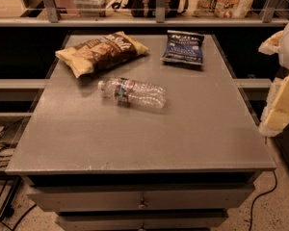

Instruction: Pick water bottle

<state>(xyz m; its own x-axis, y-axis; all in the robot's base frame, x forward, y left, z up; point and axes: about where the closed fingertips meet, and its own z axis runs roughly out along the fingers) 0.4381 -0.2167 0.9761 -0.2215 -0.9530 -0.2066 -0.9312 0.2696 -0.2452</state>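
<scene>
Nearest is the drawer front (142,203) with a small knob, under the front edge of the grey counter (135,148). At the right edge of the view, beyond the counter's right side, hangs the pale, yellowish gripper (281,107), holding nothing. It is wide open.

The water bottle (132,92) lies on its side a little left of the counter's middle, touching nothing, well apart from the gripper and leftward of it in the view. Its long axis runs nearly left to right, with the white cap at the left end and the base pointing toward the gripper. By my judgement the reach goes left across the counter, closing across the ribbed body. Its red-and-blue label cannot be read.

Farther back lie a brown chip bag (100,52), its white script seemingly ending in "Salt", and a blue chip bag (184,47) with illegible white lettering.
</scene>
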